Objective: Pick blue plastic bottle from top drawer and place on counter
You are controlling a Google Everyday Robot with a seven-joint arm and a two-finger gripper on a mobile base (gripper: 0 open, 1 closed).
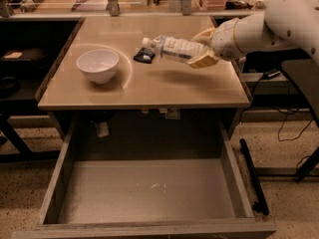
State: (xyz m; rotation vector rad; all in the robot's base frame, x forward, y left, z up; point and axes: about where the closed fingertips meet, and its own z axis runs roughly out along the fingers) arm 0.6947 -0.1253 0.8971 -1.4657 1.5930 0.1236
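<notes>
My gripper [202, 48] comes in from the right and is shut on the blue plastic bottle [172, 48]. The bottle lies almost level in the air above the right middle of the counter [149, 86], its white cap pointing left. Its shadow falls on the counter below it. The top drawer [149, 190] stands pulled open below the counter's front edge, and its grey bottom is bare.
A white bowl [97, 65] stands on the left of the counter. A small black snack packet [144, 57] lies on the counter just under the bottle's cap. My white arm [279, 19] reaches in from the upper right. Shelves with clutter stand behind the counter.
</notes>
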